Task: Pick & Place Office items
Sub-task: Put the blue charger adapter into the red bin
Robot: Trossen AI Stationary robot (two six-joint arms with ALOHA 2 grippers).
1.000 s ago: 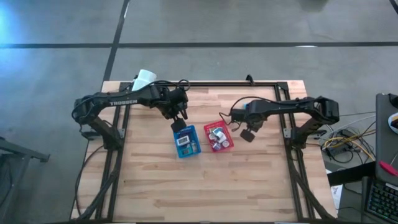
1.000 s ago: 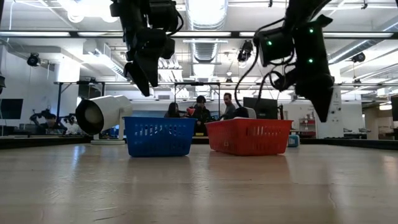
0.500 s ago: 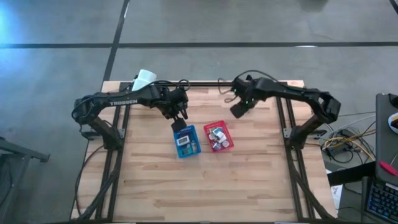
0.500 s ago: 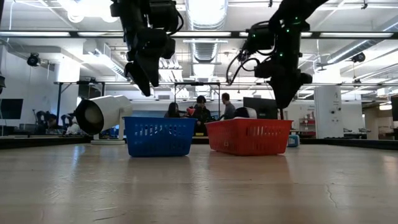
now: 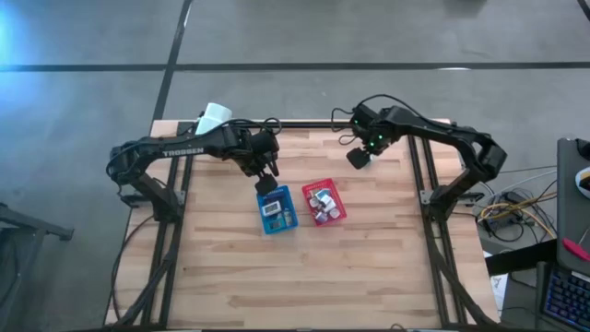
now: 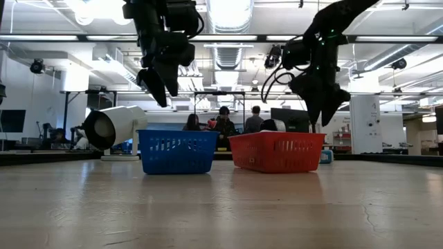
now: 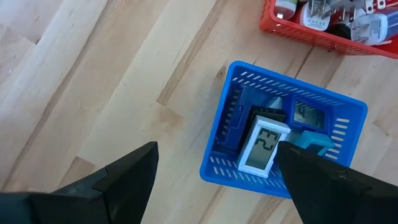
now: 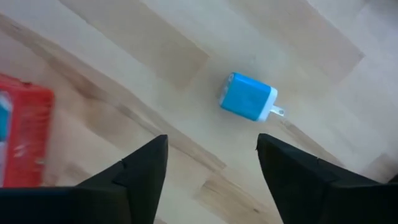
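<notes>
**Both claws empty, right one over a blue charger plug**

Your right gripper [image 5: 358, 158] hangs in the air above the far part of the table [image 5: 369, 267], beyond the red tray [image 5: 324, 203] and off to its right side. In its wrist view the two fingers [image 8: 134, 171] stand apart with nothing between them. Below them on the bare wood lies a small blue charger plug [image 8: 248, 97] with a white end and metal prongs, lying alone, well apart from the red tray's edge at the side of that view.

Your left gripper [image 5: 267, 181] hovers just above the far end of the blue tray [image 5: 276, 209]. Its fingers [image 7: 127, 174] are spread wide and hold nothing. In the low view it hangs clear of the blue tray's rim.

Where the items are:
- Blue tray: flat rectangular pieces stacked together; a white one with a grey display [image 7: 263, 147] lies on top, dark and blue ones beside and under it.
- Red tray: several small white and silver plug-like pieces [image 5: 322, 201] heaped inside; you cannot tell them apart singly.
- The two trays stand side by side near the table's middle, close but not touching.

A white lamp stands at the far left corner of the table. People sit in the room behind, seen in the low view.
</notes>
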